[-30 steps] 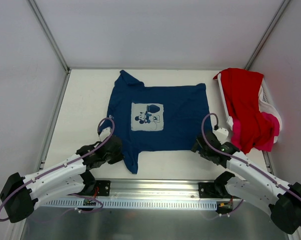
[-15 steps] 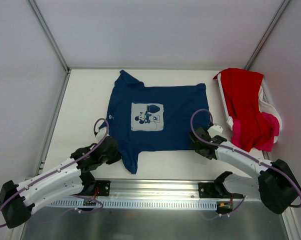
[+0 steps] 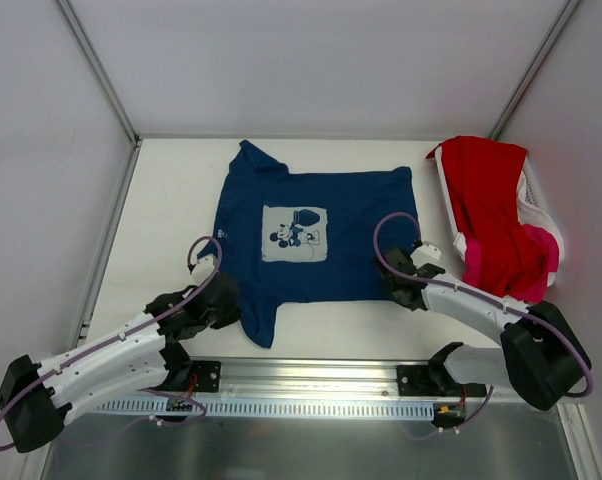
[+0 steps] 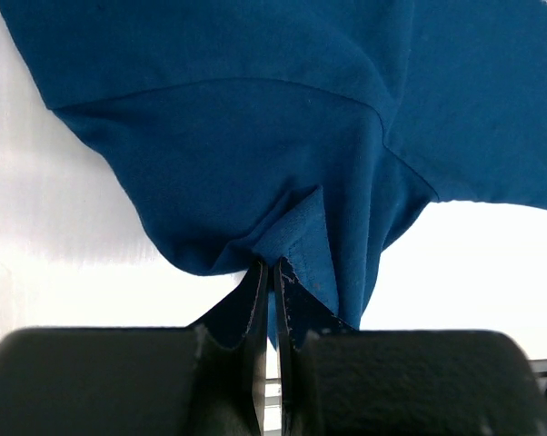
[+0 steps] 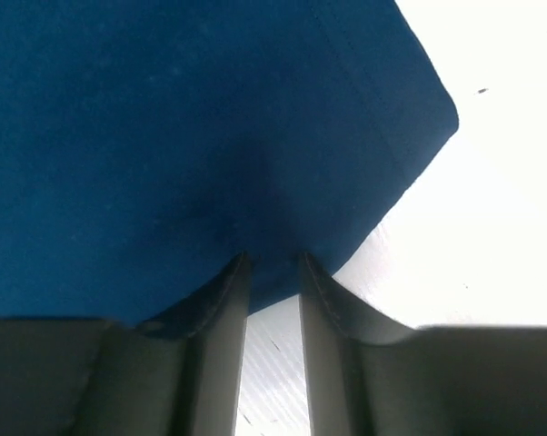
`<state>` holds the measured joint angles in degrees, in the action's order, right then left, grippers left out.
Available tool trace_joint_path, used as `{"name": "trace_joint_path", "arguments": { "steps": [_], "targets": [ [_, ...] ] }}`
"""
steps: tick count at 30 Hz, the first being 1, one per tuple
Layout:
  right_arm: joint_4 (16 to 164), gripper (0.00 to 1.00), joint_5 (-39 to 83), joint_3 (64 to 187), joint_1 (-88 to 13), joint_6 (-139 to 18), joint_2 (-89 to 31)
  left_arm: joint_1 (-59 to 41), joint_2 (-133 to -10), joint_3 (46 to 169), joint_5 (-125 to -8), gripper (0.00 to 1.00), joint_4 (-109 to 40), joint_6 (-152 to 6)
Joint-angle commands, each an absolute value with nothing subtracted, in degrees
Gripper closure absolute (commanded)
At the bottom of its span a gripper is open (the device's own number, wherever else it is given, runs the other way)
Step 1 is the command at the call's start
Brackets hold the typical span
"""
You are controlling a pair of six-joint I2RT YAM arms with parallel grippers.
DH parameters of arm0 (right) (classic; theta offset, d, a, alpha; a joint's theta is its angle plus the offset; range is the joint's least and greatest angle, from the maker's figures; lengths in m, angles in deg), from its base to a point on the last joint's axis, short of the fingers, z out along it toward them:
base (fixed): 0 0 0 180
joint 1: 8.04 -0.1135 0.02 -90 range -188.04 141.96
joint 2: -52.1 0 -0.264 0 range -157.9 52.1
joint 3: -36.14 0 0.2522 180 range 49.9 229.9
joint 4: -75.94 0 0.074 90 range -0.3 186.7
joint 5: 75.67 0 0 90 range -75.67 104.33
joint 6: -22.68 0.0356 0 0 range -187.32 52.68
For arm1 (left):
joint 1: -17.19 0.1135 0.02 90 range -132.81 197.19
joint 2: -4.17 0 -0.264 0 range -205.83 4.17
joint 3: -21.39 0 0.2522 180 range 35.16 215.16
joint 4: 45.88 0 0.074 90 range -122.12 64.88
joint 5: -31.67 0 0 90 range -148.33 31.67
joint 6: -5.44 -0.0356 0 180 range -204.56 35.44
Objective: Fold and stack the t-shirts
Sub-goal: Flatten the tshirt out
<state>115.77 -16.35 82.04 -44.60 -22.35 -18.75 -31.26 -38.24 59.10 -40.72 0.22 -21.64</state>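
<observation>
- White table (image 3: 171,200), pale grey walls on three sides, metal rail along the 6 o'clock edge.
- Navy t-shirt (image 3: 361,230) spread flat mid-table; its pale square print (image 3: 294,234) shows a cartoon mouse, and the sleeve lettering is unreadable.
- Left gripper (image 4: 272,265), arm low and outstretched, pinches the shirt's 7 o'clock sleeve fold.
- Right gripper (image 5: 272,259), fingers slightly parted, sits at the 4 o'clock hem corner.
- Red t-shirt (image 3: 491,210) and pink t-shirt (image 3: 536,270) drape over the white basket (image 3: 537,205) at 3 o'clock.
</observation>
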Motion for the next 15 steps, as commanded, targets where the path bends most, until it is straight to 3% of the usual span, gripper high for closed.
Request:
{"name": "trace_joint_path", "arguments": {
  "steps": [1, 2, 3, 6, 9, 15],
  "targets": [
    [116.24, 0.62, -16.7, 83.48, -43.99, -23.2, -18.04, -31.94, -38.8, 61.26, -38.29, 1.0, 0.84, -22.86],
    [117.03, 0.55, -16.52, 83.65, -43.99, -23.2, -17.16, -31.94, -38.89, 61.26, -38.12, 1.0, 0.93, -22.86],
    [117.82, 0.4, -16.52, 83.91, -44.07, -23.2, -16.55, -31.85, -39.07, 61.17, -37.94, 1.0, 0.93, -22.77],
    [120.9, 0.11, -17.14, 84.0, -44.16, -22.85, -12.95, -31.94, -39.33, 60.56, -37.76, 1.0, 0.93, -22.33],
    [122.31, 0.05, -18.28, 82.86, -44.08, -22.76, -9.44, -31.94, -40.21, 60.64, -37.76, 1.0, 0.93, -22.07],
    [119.68, 0.09, -17.06, 80.05, -43.02, -22.76, -9.32, -31.94, -40.92, 61.61, -37.59, 1.0, 0.84, -22.51]
  ]
}}
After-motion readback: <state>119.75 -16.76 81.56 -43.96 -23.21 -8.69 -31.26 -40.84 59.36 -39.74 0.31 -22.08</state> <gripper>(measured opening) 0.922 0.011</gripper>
